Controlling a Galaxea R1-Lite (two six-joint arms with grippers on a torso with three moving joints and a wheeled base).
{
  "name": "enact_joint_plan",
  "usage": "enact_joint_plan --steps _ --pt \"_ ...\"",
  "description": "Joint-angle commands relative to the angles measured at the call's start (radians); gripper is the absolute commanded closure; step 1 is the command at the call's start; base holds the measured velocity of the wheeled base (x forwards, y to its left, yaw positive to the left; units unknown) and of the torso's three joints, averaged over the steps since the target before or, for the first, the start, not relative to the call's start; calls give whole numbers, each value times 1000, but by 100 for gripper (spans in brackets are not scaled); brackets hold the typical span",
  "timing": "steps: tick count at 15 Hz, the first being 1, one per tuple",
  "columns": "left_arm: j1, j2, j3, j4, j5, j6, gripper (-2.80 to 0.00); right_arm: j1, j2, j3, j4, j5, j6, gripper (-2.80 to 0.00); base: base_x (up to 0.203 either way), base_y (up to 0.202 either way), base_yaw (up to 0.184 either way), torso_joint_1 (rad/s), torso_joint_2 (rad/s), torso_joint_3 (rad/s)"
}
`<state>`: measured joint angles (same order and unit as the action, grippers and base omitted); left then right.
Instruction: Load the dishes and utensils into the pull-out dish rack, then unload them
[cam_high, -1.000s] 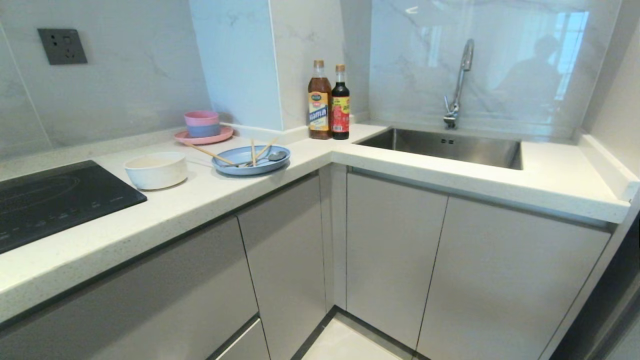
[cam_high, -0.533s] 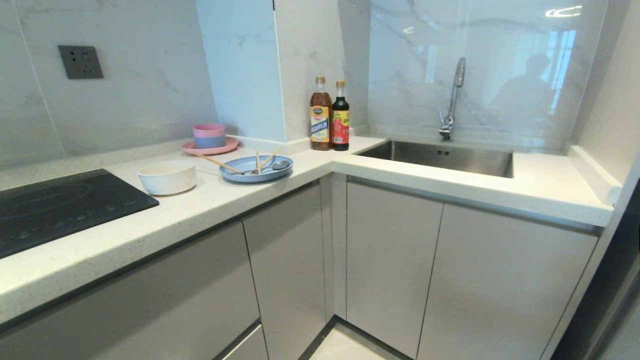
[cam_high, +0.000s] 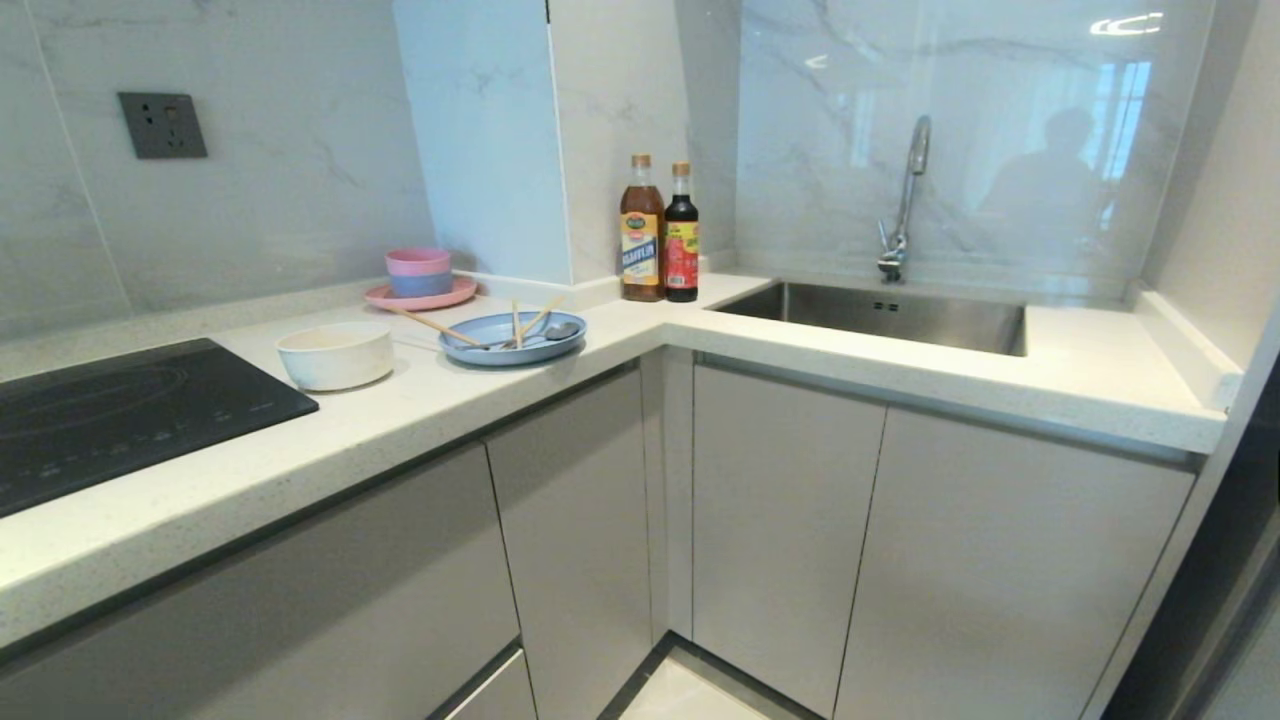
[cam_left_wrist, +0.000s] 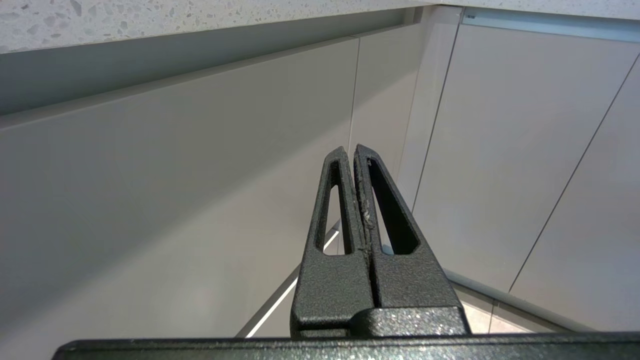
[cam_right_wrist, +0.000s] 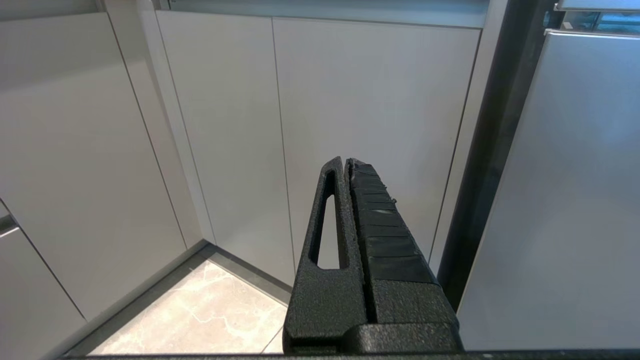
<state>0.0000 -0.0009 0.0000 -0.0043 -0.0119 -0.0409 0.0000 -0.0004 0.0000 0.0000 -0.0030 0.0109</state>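
On the pale speckled tabletop (cam_high: 420, 420) I see the blue plate (cam_high: 512, 338) holding chopsticks (cam_high: 518, 322), beside the off-white bowl (cam_high: 335, 355). Only my wrist views show the left end effector (cam_left_wrist: 350, 150) and right end effector (cam_right_wrist: 345, 162), both closed and empty, before grey cabinet doors (cam_high: 780, 510).

A white speckled L-shaped bench (cam_high: 420, 410) tops flat grey cabinet doors (cam_high: 780, 510). Marble-look wall tiles (cam_high: 300, 170) rise behind it, bearing a dark socket (cam_high: 162, 125); pale floor tiles (cam_high: 690, 695) lie below.
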Motion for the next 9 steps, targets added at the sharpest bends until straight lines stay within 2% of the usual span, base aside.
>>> enact_joint_plan --steps 1,9 --pt "0 1 6 0 0 -1 0 0 0 2 0 0 0 0 0 0 0 0 0 0" --pt "0 1 6 0 0 -1 0 0 0 2 0 0 6 0 0 0 0 0 0 0"
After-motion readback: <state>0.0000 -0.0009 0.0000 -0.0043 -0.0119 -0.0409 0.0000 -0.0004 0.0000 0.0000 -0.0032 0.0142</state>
